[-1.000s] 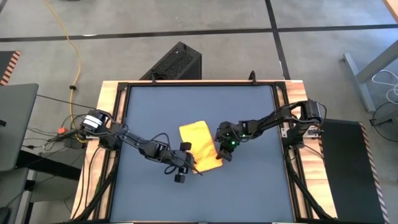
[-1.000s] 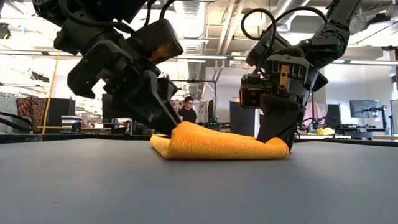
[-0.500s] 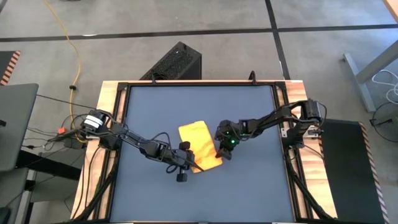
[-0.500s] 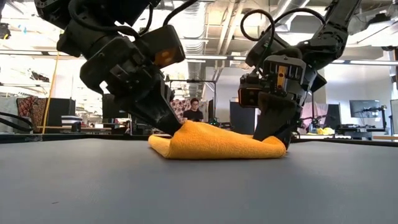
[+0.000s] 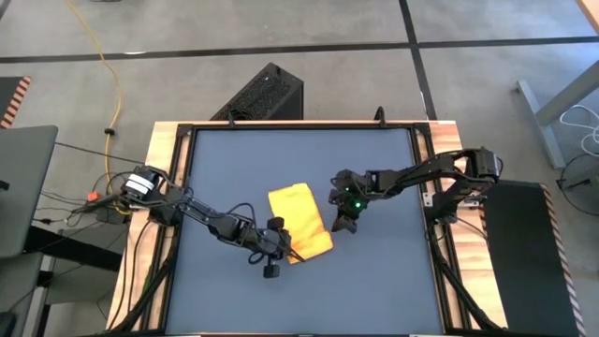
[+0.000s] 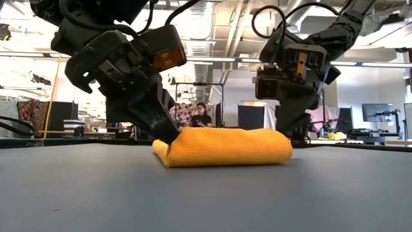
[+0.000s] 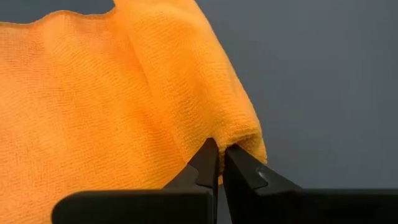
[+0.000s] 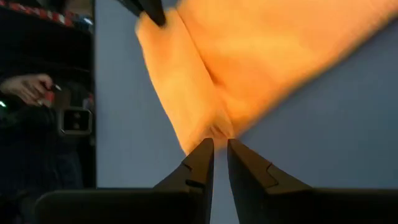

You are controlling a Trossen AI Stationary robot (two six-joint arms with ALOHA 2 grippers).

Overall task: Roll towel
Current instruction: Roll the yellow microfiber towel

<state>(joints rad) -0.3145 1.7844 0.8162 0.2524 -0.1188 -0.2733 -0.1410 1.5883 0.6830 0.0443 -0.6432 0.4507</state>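
Note:
The yellow-orange towel (image 5: pixel 299 223) lies mid-table, its near edge turned over into a thick fold (image 6: pixel 222 147) that rests on the dark blue tabletop. My left gripper (image 5: pixel 286 251) is at the fold's left end and shut on it. My right gripper (image 5: pixel 343 223) hovers just off the fold's right end (image 8: pixel 214 127). Its fingers stand a narrow gap apart with only tabletop between them. In the low view it shows behind the towel's right end (image 6: pixel 293 132). My left gripper pinches the left end of the towel's turned-over fold (image 7: pixel 231 138) between its two fingertips. The fingers slant down from the table's left and far side, along the fold. The towel lies on the table, several layers thick at that end.
Bare tabletop (image 5: pixel 374 281) surrounds the towel on all sides. A wooden and black frame (image 5: pixel 178 140) rims the table. People and equipment show in the room beyond the table's far edge (image 6: pixel 201 116).
My right gripper has let go of the fold's right end and gone up and toward the table's right edge. My left gripper has stayed at the left end and rolled a little about its own axis. The towel's fold now stands thicker and flat-topped.

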